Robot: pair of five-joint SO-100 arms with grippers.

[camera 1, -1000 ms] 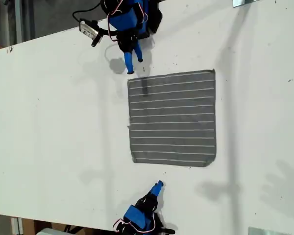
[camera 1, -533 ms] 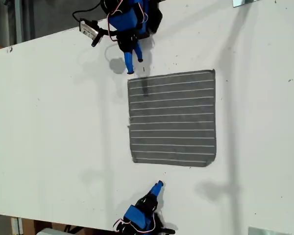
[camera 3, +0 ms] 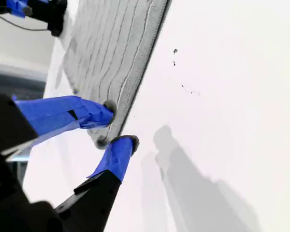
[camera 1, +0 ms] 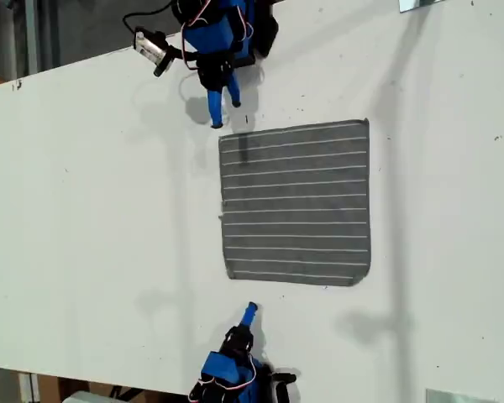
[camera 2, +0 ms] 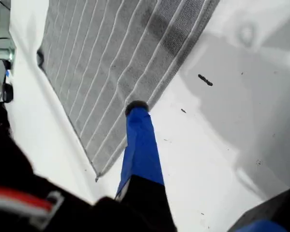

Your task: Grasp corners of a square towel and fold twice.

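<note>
Towel lies flat and fully open on the white counter, a little toward the exterior view's right of centre, with its stripes running left to right in that view. No fold is made yet, so the job stands at the very first grasp. My first pincer hangs at the top of the exterior view, jaws spread and holding nothing. It sits just off the towel's top edge, near the upper-left corner. In its own wrist view one blue finger tip shows against that edge. Whether it touches cloth or hovers above, I cannot tell. My second pincer comes in from the bottom of the exterior view, also spread and empty. Its wrist view shows the two fingers straddling the lower-left corner by line of sight, but the exterior view puts the tip just short of the bottom edge. Contact is unconfirmed, and nothing is gripped. The relation that matters is that both near corners lie on the towel's left edge in the exterior view — one at each arm, each arm nearer its own. The cloth stretches away to the exterior view's right. My guess is that each pincer must drop and close on its corner, then carry that edge across along the stripes toward the far edge. The main risk is a pincer closing beside the hem, not on it, and pushing the soft cloth into a wrinkle.
</note>
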